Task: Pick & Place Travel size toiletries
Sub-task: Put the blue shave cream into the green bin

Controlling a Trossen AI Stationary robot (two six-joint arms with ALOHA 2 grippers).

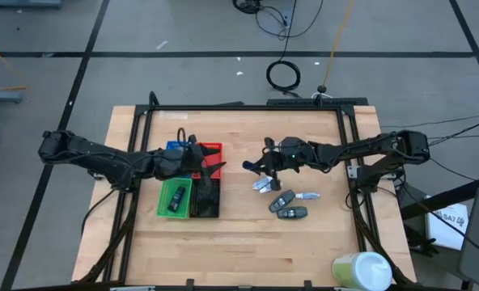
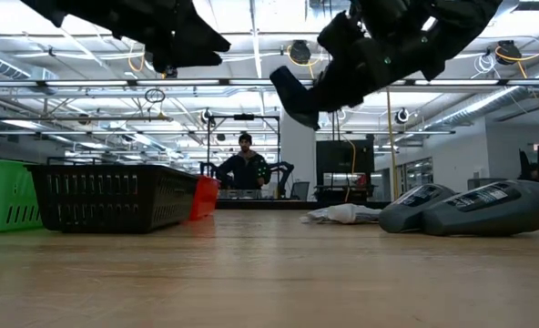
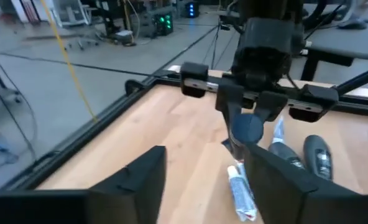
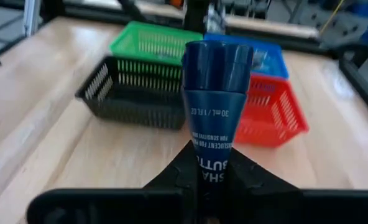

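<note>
A: From above: the right claw (image 1: 260, 168) hangs over mid-bench (image 1: 247, 250), clamped on a dark blue tube (image 1: 250, 166). Just beside it lies a white tube (image 1: 264, 185); near that, another small tube (image 1: 307, 195) and two dark packs (image 1: 281, 200) (image 1: 292, 212).

B: The left claw (image 1: 211, 162)?

A: Over the red tray (image 1: 215, 148), fingers parted, holding nothing. One dark item (image 1: 175, 198) lies in the green tray (image 1: 164, 200), beside the black tray (image 1: 206, 202); a blue tray (image 1: 175, 145) sits behind.

B: At bench height?

A: The blue tube (image 2: 292, 98) is held well clear of the wood. Two packs (image 2: 415, 208) (image 2: 493, 207) and a pale tube (image 2: 342, 214) lie on the bench. A person (image 2: 245, 169) stands far off.

B: Left wrist?

A: Its own fingers (image 3: 140, 180) stand apart. Across the bench the right claw (image 3: 246, 121) points the tube's cap (image 3: 246, 127) this way, above a white tube (image 3: 241, 194).

B: Right wrist?

A: The blue tube (image 4: 214, 99) is pinched upright at its base, the four trays beyond it.
</note>
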